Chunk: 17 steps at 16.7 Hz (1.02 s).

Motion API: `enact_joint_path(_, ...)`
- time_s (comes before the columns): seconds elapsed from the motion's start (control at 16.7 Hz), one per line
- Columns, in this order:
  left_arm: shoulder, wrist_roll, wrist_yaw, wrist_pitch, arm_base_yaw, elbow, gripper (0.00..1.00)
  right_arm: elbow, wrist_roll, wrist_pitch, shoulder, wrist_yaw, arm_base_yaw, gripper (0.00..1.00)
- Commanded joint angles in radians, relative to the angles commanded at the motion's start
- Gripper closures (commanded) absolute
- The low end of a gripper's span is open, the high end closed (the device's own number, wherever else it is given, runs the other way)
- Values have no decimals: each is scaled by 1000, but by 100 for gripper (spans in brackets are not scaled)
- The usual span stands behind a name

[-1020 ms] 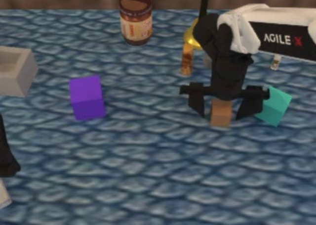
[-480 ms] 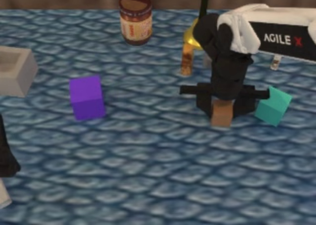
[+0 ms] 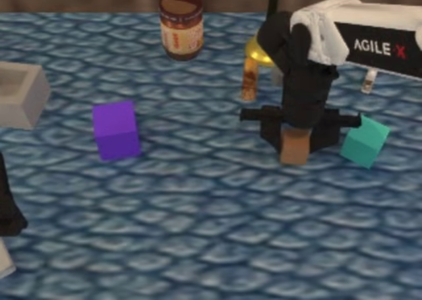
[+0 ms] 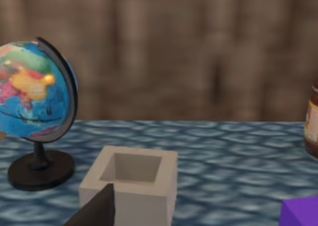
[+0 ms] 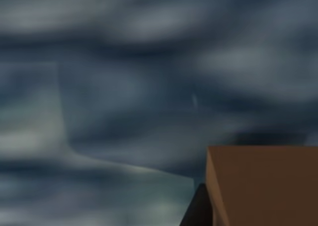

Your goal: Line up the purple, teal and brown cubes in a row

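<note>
the right gripper (image 3: 295, 136) is hanging over the right half of the table, and its two black fingers are squeezing the brown cube (image 3: 295, 146) from both sides, so the jaws are closed tight on it. in the right wrist view the brown cube (image 5: 263, 185) is sitting very close, with one dark finger (image 5: 198, 208) pressing on its side and the blue cloth blurry behind it. the teal cube (image 3: 364, 140) is sitting just beside the gripper, at about 3 o'clock from the brown cube, turned a little on the cloth. the purple cube (image 3: 116, 129) is sitting well apart from them, at about 9 o'clock from the brown cube, on the left half of the table. the grey box (image 3: 21, 94) is sitting at the left edge, at about 10 o'clock from the purple cube. a brown jar (image 3: 180, 24) is standing at the far edge, at about 1 o'clock from the purple cube. a gold thing (image 3: 254, 68) is standing behind the right arm, partly hidden. the left arm (image 3: 8, 211) is staying low at the left edge of the table, and i cannot tell if its jaws are apart or together. the left wrist view is showing the grey box (image 4: 131, 184), a globe (image 4: 35, 92) near it, a corner of the purple cube (image 4: 300, 212) and the edge of the jar (image 4: 312, 121).
</note>
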Motion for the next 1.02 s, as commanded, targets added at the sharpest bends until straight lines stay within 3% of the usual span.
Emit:
enact_joint_path(0.3,0,0,0,0,0,0,0,115,-2,-172,-49,0,6,100)
enact_joint_path(0.66,0,0,0,0,0,0,0,126,-2,-188,-59,-1,4,100)
enact_joint_path(1.02,0,0,0,0,0,0,0,-94,31,-136,-228,-2,81,100)
